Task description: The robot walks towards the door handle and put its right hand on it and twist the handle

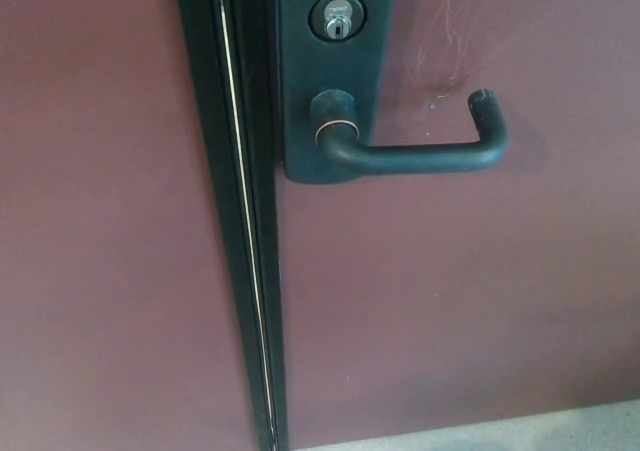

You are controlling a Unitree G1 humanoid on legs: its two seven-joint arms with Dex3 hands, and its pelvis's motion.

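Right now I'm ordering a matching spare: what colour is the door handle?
Black, with a thin copper-coloured ring at its base; the door handle shows in the head view.

1. We see a dull reddish-brown door (450,301), with pale whitish scuffs (450,41) above the handle.
2. The handle (420,156) is matt black, with a thin copper ring (336,124) at its base.
3. The plate (300,81) behind it is black.
4. The lock (338,18) is silver in a black surround.
5. The frame strip (235,221) is black with a thin bright line.
6. The floor (520,433) is light grey.
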